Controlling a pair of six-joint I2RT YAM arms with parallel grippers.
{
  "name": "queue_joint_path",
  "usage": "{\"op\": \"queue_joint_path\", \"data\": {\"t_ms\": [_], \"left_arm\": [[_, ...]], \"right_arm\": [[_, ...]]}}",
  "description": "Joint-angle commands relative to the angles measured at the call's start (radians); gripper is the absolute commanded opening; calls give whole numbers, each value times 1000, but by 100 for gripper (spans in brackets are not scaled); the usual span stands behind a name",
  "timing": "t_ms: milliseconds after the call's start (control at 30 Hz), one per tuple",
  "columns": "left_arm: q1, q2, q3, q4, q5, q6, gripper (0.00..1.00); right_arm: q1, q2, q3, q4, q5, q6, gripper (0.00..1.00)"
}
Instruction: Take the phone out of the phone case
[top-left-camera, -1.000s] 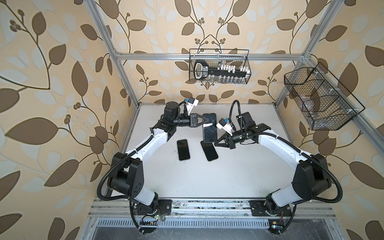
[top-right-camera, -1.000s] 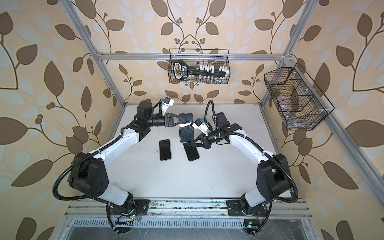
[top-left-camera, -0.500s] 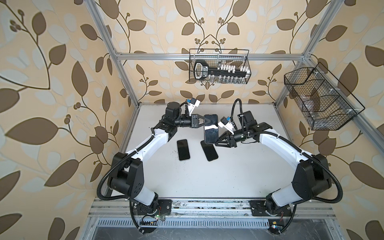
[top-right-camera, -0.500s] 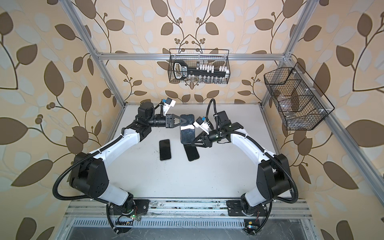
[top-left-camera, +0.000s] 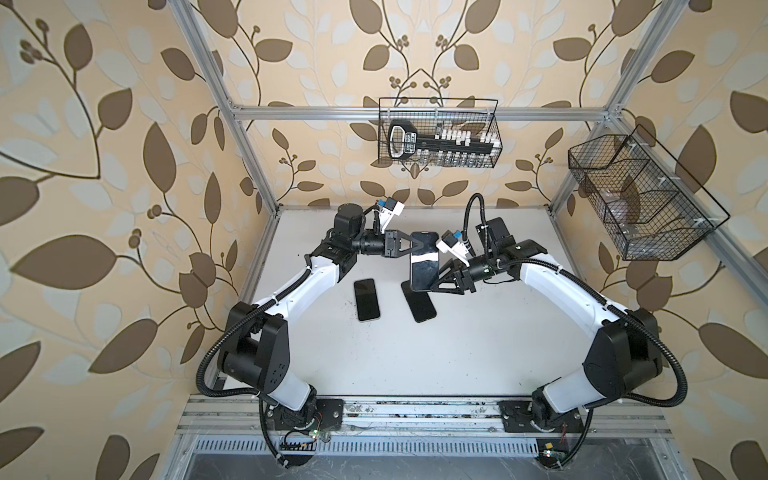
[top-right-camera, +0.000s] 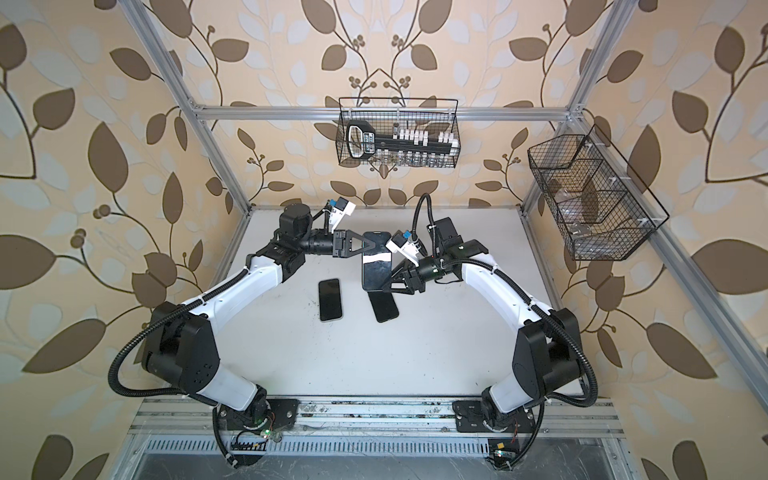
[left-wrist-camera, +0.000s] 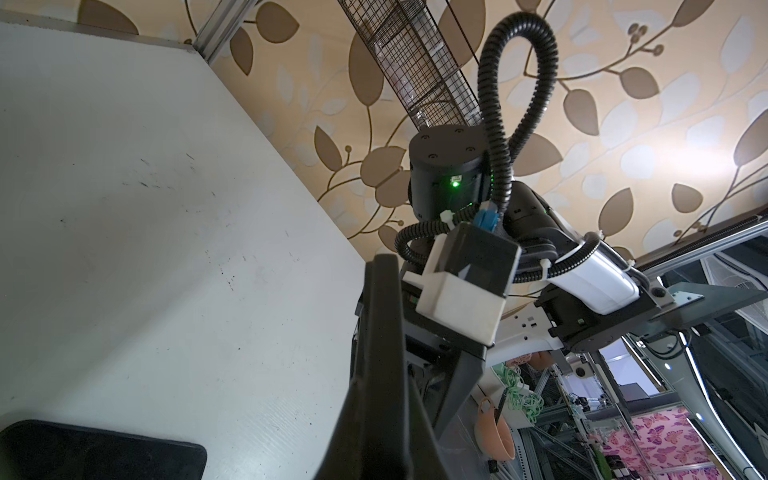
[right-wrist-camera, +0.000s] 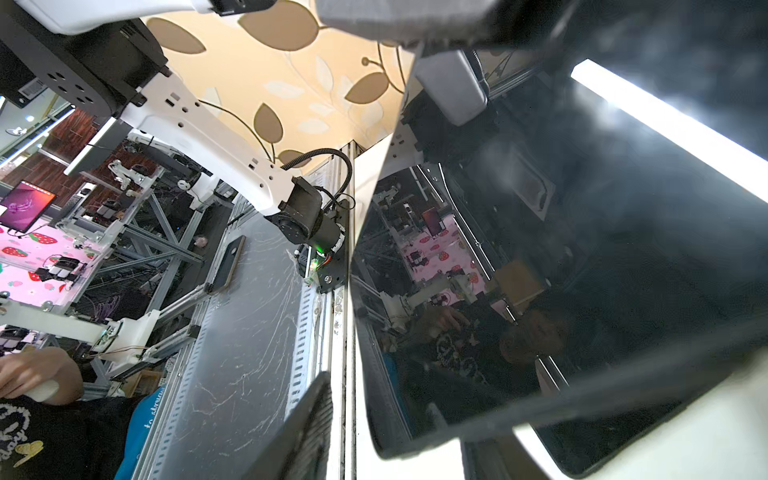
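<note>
**Arm pose.** The left arm reaches forward and inward with its wrist level. The left claw (top-left-camera: 415, 245) is clamped tight on the far end of the phone (top-left-camera: 424, 272). The phone is carried clear of the surface (top-left-camera: 478, 353), glossy face upward. Whether a case still wraps it cannot be told. The right arm bends in from the opposite side. The right claw (top-left-camera: 438, 278) sits just beside the phone's near corner, its jaws spread and gripping nothing. The right wrist view shows the screen (right-wrist-camera: 582, 249) filling most of the frame.

**Change.** A second ago the right claw's jaws were almost together at that corner, and they now stand apart. The left claw and the phone keep nearly the same place.

**Surroundings.** Directly below the right claw lies a dark slab (top-left-camera: 420, 305), partly hidden under the held phone. A second slab (top-left-camera: 367, 299) lies below and near the left claw. A wire basket (top-left-camera: 438, 137) hangs beyond both claws, and a side basket (top-left-camera: 640, 195) is well apart from the right claw.
</note>
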Motion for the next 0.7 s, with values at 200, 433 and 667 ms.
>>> {"op": "queue_joint_path", "data": {"t_ms": [200, 433, 667], "left_arm": [[-7, 18, 119, -6, 72, 54, 0], [-8, 19, 119, -6, 77, 53, 0], [-7, 14, 108, -7, 82, 58, 0]], "right_arm": [[19, 13, 30, -75, 6, -66, 43], [21, 23, 40, -54, 8, -52, 31], [17, 28, 55, -61, 3, -58, 25]]}}
